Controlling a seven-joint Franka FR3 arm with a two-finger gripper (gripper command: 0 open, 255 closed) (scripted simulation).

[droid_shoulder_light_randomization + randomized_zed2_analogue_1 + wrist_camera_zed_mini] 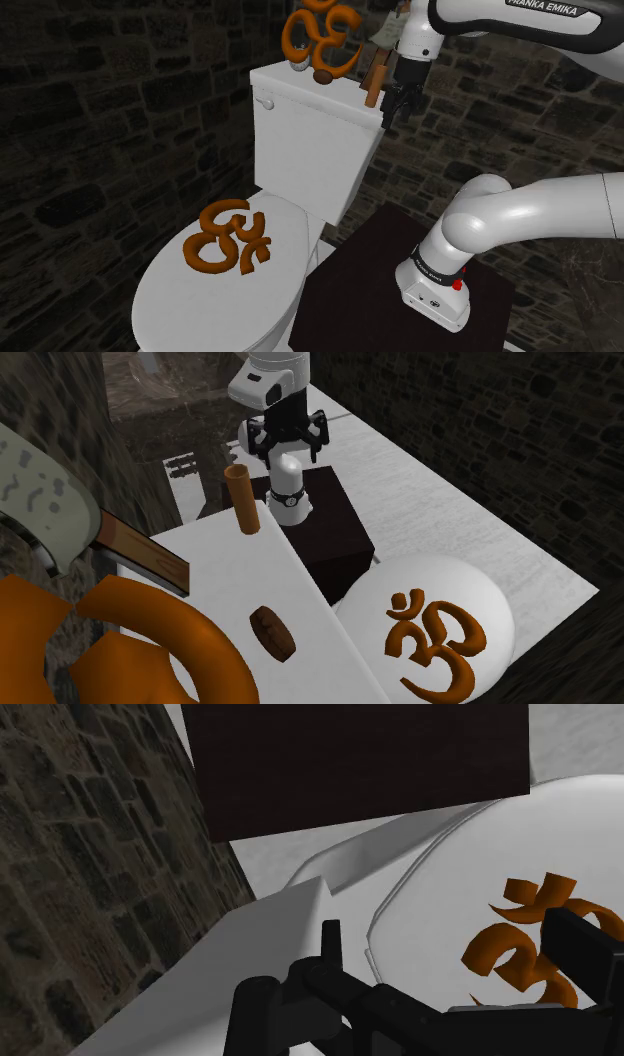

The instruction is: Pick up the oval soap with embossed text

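So, your claw (pixel 393 108) hangs open just past the tank (pixel 310 150) end, near a brown cylinder (pixel 374 85); the soap (pixel 272 632) lies on the lid, apart.

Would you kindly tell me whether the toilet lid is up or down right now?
Down. The white toilet lid lies flat and closed, with the orange Om ornament resting on top of it.

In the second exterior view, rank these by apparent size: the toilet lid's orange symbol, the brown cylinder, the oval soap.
1. Orange symbol on the lid.
2 and 3. Brown cylinder and oval soap: too alike to rank, and the soap lies nearer the camera.
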